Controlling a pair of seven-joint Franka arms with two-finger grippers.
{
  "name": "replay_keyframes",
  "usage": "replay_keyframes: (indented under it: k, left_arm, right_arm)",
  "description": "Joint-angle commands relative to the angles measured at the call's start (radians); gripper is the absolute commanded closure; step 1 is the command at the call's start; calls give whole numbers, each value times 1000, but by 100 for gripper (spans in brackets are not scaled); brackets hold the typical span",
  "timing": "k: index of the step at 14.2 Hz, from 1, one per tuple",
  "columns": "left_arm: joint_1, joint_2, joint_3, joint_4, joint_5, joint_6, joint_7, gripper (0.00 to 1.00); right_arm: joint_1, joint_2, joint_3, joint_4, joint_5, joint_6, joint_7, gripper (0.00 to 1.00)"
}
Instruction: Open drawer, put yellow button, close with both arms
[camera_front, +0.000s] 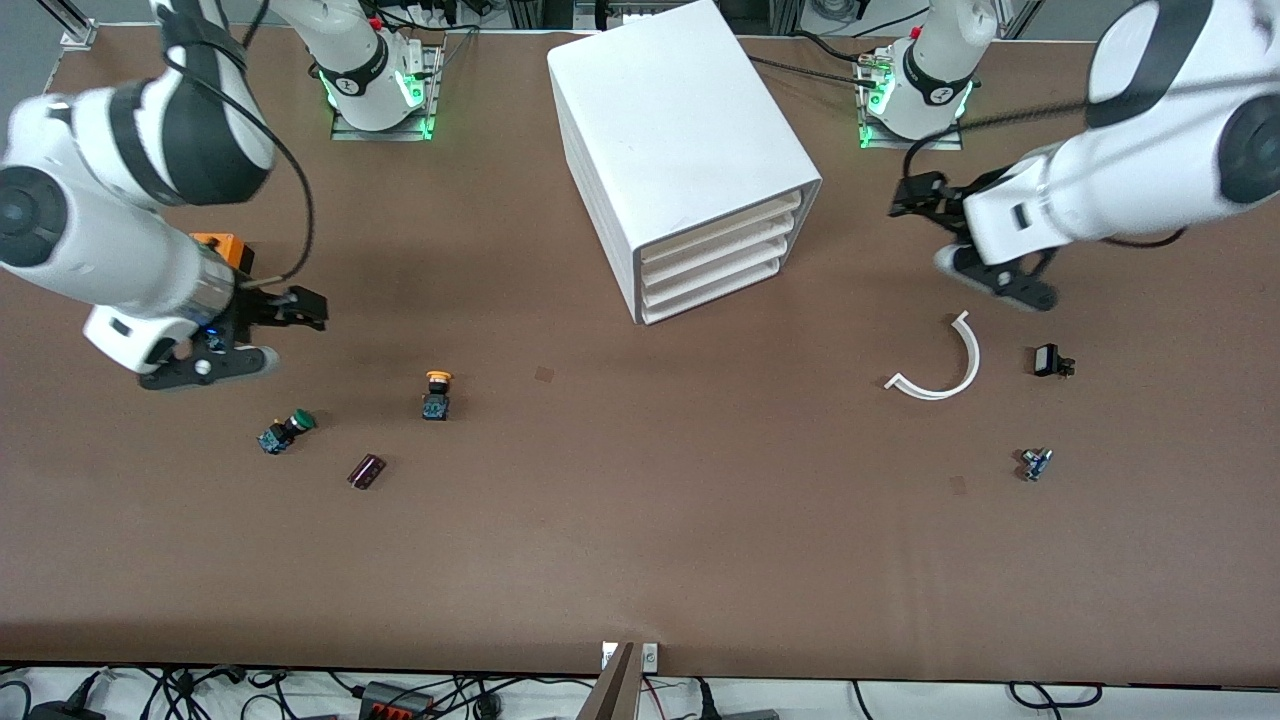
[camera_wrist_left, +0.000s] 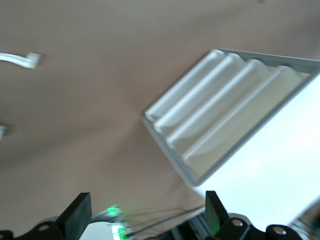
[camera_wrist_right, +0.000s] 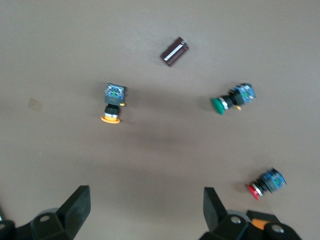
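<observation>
I see the wide brown matte surface (camera_front: 640, 540) carrying everything, with cables and power strips along its edge nearest the front camera. The big white boxy plastic cabinet (camera_front: 680, 130) stands between the two arm bases, its four shallow drawers all pushed in; the topmost white drawer (camera_front: 722, 222) is shut. My left arm's black two-finger end effector (camera_front: 925, 195) hangs over bare surface toward the left arm's end, beside the cabinet, its fingers (camera_wrist_left: 79, 214) spread wide and holding nothing. My right arm's end effector (camera_front: 300, 305) hovers over the right arm's end, fingers (camera_wrist_right: 76, 206) likewise spread and empty. A curved white plastic strip (camera_front: 945, 365) lies under the left arm, with a small black block (camera_front: 1048, 360) beside it and a tiny blue-and-metal part (camera_front: 1036, 463) nearer the front camera. The small yellow-capped push-button switch on a black-and-blue body (camera_front: 436, 394) lies on the open surface, nearer the front camera than the cabinet, toward the right arm's end. A green-capped switch (camera_front: 285, 430), a dark maroon cylinder (camera_front: 366, 471) and a red-capped switch (camera_wrist_right: 265, 184) lie around it, none touching. I can read no writing
</observation>
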Motion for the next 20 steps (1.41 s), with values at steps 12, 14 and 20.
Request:
replay_keyframes:
  k: [12, 14, 20]
  left_arm:
    - [27, 178, 5, -299, -671, 155, 572, 7]
    - [23, 188, 5, -342, -695, 159, 669, 16]
    - [-14, 191, 2, -420, -746, 197, 757, 26]
  right_arm:
    - [87, 305, -3, 3, 57, 294, 118, 0]
    - [101, 330, -2, 3, 62, 314, 120, 0]
    - [104, 394, -3, 1, 90, 346, 130, 0]
